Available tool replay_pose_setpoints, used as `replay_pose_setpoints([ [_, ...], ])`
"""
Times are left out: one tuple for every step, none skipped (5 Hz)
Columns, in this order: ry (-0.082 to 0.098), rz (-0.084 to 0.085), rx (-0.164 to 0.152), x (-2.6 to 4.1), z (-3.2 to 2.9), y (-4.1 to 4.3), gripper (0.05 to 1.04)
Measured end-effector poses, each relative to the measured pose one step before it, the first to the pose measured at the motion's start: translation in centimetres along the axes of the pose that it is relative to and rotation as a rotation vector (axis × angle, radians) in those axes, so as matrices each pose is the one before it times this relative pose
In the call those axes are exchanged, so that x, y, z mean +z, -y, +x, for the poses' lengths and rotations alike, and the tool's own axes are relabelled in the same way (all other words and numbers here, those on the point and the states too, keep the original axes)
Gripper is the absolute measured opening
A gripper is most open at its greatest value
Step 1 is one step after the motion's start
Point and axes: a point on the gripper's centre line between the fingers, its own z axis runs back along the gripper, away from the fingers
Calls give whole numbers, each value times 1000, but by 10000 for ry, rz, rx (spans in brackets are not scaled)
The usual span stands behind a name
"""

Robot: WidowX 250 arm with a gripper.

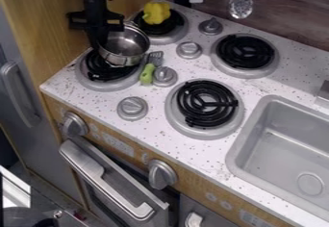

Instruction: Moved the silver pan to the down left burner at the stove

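My black gripper [99,38] hangs at the upper left, against the left side of the silver pan [125,43]. It hides part of the pan's left rim. The pan's open top faces up toward the camera, and its lower edge overlaps the upper right part of the lower left burner [106,72]. Whether the pan rests on the coils or is held above them, I cannot tell.
A yellow pepper [156,13] lies on the upper left burner [168,28]. Right of the pan is a green-handled utensil [147,72], beside a stove knob [165,76]. Two more burners and a sink [289,149] are to the right; a wooden wall [48,24] borders the left.
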Motion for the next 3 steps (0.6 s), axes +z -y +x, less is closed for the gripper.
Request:
replay_pose_setpoints([
  [-102,171,211,-472,-499,-302,95],
  [-198,67,4,-573,-594,-196,247],
  [243,-3,34,132,-585,-209,541],
])
